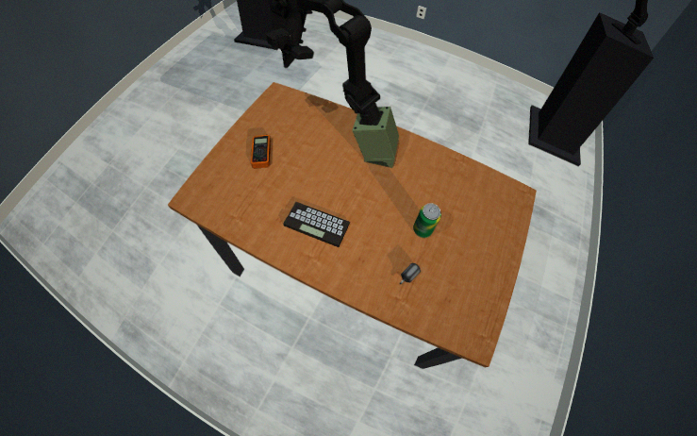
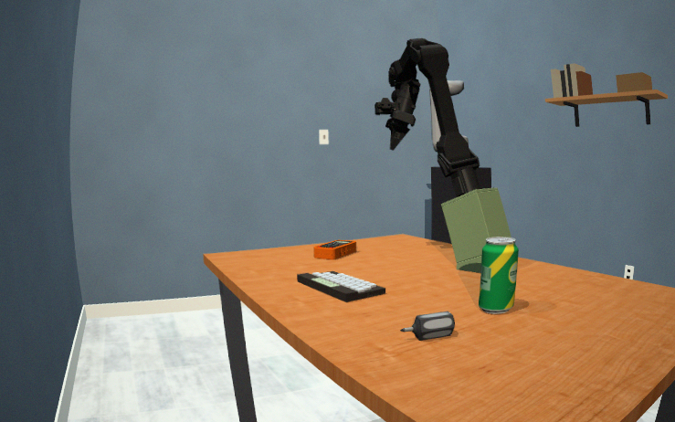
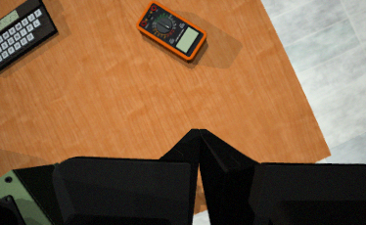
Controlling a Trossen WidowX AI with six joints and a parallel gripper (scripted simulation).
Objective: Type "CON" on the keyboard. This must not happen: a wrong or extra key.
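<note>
While its gripper (image 2: 395, 140) is hanging high with fingers pressed together, holding nothing, it should be descending squarely over the keyboard (image 1: 317, 224) near the table's (image 1: 464, 303) front edge.

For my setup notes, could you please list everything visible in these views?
table: one, orange-brown wood, dark legs, on tiled floor
keyboard: one, black with pale keys, near table's front edge
multimeter: one, orange, flat, towards a table corner
can: one, green and yellow, upright
screwdriver: one, grey, lying in front of the can
wall shelf: one, wooden, with books and a box
pedestal: one, green, under the arm
pincer: one, black, shut, raised high, holding nothing
</note>
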